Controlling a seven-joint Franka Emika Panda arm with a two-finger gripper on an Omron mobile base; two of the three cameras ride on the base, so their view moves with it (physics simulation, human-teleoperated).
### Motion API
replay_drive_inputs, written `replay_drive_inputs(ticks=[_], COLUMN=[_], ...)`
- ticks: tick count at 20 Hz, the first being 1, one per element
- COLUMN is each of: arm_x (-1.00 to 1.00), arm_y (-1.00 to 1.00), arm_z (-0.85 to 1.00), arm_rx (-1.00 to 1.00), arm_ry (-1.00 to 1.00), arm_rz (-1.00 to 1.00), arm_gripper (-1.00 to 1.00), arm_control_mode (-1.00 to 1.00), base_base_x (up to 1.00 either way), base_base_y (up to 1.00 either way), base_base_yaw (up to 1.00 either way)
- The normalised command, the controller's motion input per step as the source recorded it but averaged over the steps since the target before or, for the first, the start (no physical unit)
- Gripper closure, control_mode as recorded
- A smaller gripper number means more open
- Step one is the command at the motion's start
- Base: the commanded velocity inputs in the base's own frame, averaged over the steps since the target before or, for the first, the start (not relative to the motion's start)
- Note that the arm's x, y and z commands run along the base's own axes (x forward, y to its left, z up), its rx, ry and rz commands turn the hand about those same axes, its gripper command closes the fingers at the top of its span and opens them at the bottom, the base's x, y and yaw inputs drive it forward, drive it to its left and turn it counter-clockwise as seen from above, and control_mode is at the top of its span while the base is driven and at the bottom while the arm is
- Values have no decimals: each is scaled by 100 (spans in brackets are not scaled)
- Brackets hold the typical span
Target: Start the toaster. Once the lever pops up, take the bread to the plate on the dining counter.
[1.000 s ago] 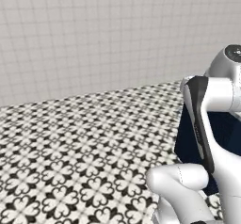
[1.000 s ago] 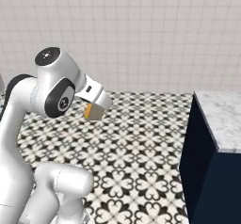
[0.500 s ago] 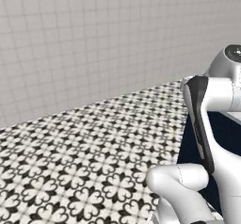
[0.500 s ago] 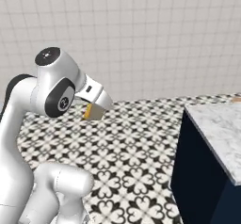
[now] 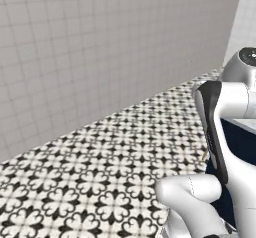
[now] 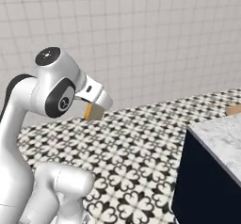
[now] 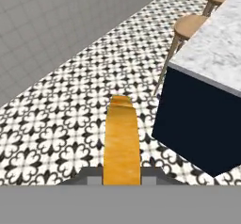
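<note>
My gripper (image 6: 96, 108) is shut on the bread (image 6: 93, 111), a small tan slice held up in the air in front of the arm's elbow. In the hand view the bread (image 7: 121, 140) stands edge-on between the fingers, above the patterned floor. The dining counter (image 7: 214, 49) lies to the right of the bread in that view, a marbled white top over dark navy panels. In the right base view its corner (image 6: 219, 138) sits at the lower right, well apart from the gripper. The toaster and the plate are out of view.
Two wooden stools (image 7: 190, 24) stand by the counter's far side. A black-and-white patterned floor (image 6: 141, 143) stretches to a grey tiled wall (image 5: 100, 52). A tan rounded shape (image 6: 234, 109) peeks past the counter top. My own white arm (image 5: 220, 132) blocks the right of the left base view.
Both base views have shifted, so the base has moved: the dining counter has slid further into the right base view. The gripper keeps the bread in the same hold.
</note>
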Motion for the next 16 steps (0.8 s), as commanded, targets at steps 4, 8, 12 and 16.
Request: replay_drive_inputs(ticks=[4,8,12,16], arm_x=[0,0,0,0], arm_y=[0,0,0,0], arm_z=[0,0,0,0], arm_rx=[0,0,0,0], arm_ry=[0,0,0,0], arm_rz=[0,0,0,0], arm_gripper=[100,100,100,100], arm_control_mode=[100,100,100,100], base_base_x=[83,89,88,83], base_base_y=[70,67,59,52], base_base_yaw=[-37,-40,-41,-43])
